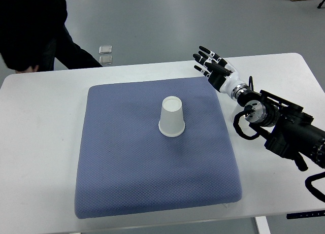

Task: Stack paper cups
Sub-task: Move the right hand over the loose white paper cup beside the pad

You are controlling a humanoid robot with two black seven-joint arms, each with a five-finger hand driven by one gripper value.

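Note:
A white paper cup (171, 117) stands upside down near the middle of the blue-grey cushion mat (127, 168); whether more cups are nested in it cannot be told. My right hand (207, 63) hovers past the mat's far right corner, well apart from the cup, fingers spread and holding nothing. Its black arm (277, 125) runs in from the right edge over the white table. No left arm shows.
The white table (35, 142) carries the mat. A person in dark clothes (30, 26) stands at the far left, a hand resting at the table's back edge. Two small clear square objects (105, 54) lie on the floor behind the table.

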